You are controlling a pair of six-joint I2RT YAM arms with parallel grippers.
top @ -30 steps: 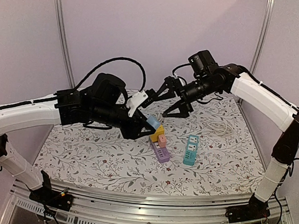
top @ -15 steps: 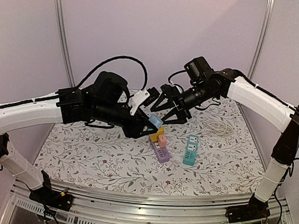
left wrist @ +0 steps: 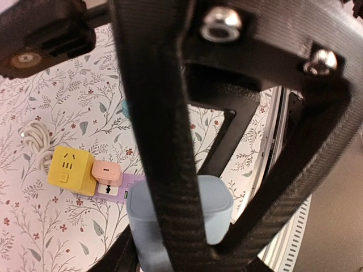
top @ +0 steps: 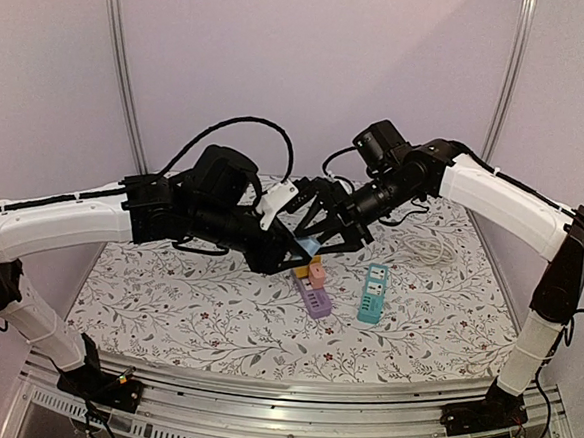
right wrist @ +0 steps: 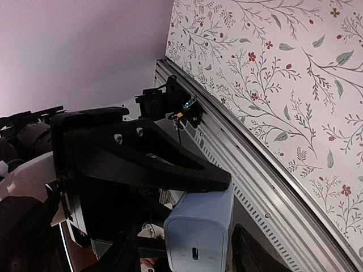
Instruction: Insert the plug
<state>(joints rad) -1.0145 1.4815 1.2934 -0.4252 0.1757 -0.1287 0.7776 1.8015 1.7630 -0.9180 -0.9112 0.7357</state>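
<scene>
Where the floral table [top: 166, 300] carries its two socket strips, the purple strip [top: 317, 303] has a yellow cube adapter [left wrist: 69, 169] and a smaller pink plug [top: 317, 274] seated on it side by side. The teal strip [top: 372, 293] lies near its right side, not touching. Above the purple strip's far end the two arms meet: the left gripper [top: 295, 247] is clamped on the light-blue plug [right wrist: 198, 232], holding it in the air. The right gripper [top: 323, 233] has its jaws spread, with a finger on either side of that plug — contact cannot be told. From the top view they hide most of the yellow cube. A white cable [top: 428, 251] lies coiled at the far right.
</scene>
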